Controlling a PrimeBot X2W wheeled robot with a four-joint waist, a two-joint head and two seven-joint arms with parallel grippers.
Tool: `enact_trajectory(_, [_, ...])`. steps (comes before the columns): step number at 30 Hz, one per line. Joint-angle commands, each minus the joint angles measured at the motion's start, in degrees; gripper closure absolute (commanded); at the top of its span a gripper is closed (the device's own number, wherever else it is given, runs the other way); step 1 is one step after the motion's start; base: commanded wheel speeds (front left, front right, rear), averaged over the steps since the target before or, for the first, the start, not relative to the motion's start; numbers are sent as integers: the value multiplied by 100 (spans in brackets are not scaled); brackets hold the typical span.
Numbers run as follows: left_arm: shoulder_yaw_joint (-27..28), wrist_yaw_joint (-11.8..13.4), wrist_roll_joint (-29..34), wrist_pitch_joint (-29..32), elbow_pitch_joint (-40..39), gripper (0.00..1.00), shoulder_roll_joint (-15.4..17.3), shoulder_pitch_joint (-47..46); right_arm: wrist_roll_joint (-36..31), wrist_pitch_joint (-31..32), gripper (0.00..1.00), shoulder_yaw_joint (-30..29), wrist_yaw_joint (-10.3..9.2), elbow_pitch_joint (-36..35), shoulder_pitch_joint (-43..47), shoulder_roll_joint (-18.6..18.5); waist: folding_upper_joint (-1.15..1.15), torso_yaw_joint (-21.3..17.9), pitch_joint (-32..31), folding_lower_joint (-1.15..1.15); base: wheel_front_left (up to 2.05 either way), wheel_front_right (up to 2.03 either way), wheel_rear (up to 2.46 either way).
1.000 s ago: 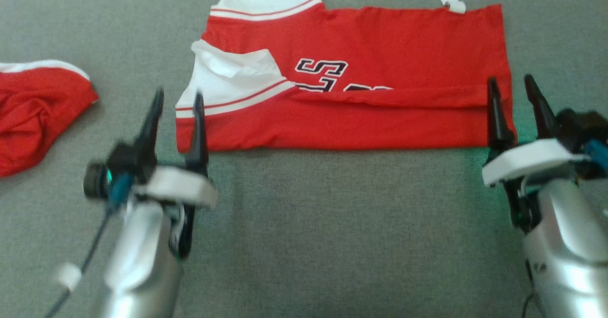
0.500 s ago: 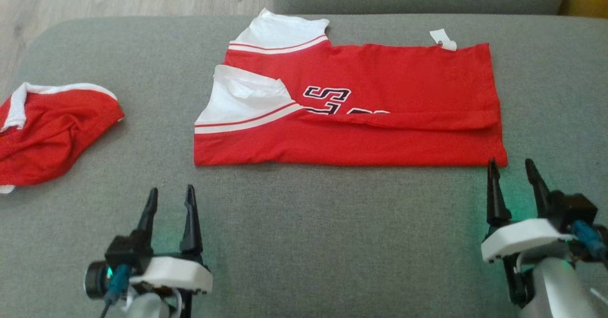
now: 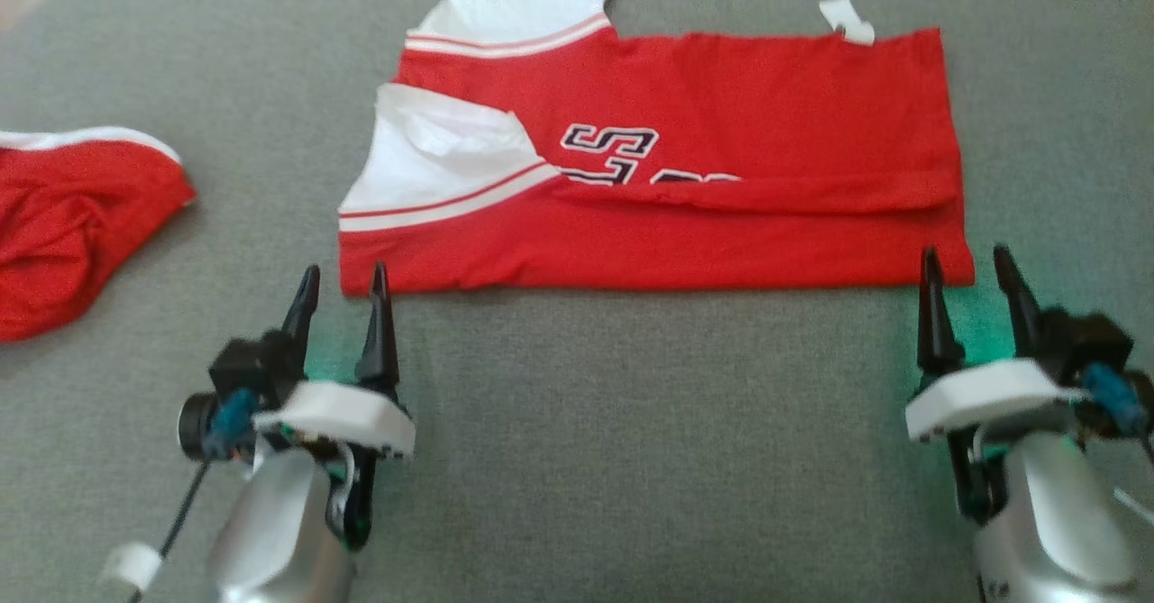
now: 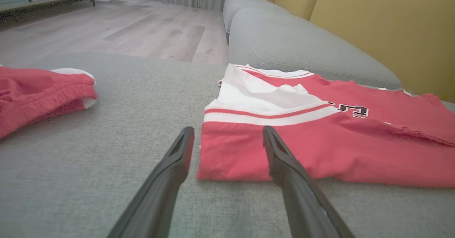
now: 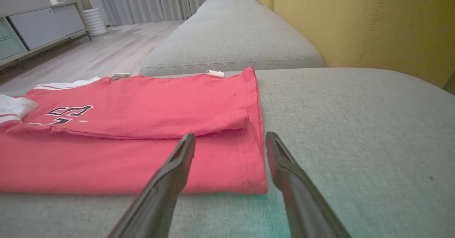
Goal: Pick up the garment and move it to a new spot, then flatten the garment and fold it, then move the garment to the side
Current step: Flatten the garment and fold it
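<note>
The garment [image 3: 721, 125], a red jersey with white sleeves and black lettering, lies flat on the grey cushion with its near long edge folded up over itself. A white tag [image 3: 847, 19] sticks out at its far right edge. My left gripper [image 3: 343, 283] is open just short of the near left corner [image 4: 220, 159] of the jersey, nothing between its fingers. My right gripper [image 3: 965, 265] is open at the near right corner [image 5: 254, 181], also empty. Both wrist views show the folded hem straight ahead of the fingertips.
A second red and white garment [image 3: 63, 215] lies crumpled at the left edge of the grey sofa cushion [image 3: 631, 450]. Yellow backrests [image 5: 355, 24] rise beyond the jersey, and wooden floor [image 4: 124, 31] lies off the cushion's left end.
Both grippers stayed open. They drew back from the jersey's near edge and now stand close to its two near corners again; the head camera also tilted meanwhile.
</note>
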Motion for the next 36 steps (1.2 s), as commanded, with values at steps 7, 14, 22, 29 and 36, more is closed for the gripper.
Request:
enact_trajectory(7, [338,-12,-341,-36,986,0,48,-812,-63,-63,0,102,19,65,-569,-82,0,-206,545,-1,0,0,0])
enact_trajectory(14, [-217,-235,-712,-36,1384,100,48,-913,-141,-60,0,-13,19,586,-759,-80,0,-155,647,-1,0,0,0])
enact_trajectory(22, [-477,-224,-935,-36,1068,100,48,-778,222,52,100,110,19,1153,-800,-37,0,-40,494,-1,0,0,0])
enact_trajectory(29, [-110,-110,-714,-36,594,100,48,-287,617,-44,100,-38,19,1120,-480,-91,0,-22,-109,-1,0,0,0])
enact_trajectory(36, [56,-114,-493,-36,368,100,48,693,994,-59,100,60,19,1019,283,-188,0,-17,-709,-1,0,0,0])
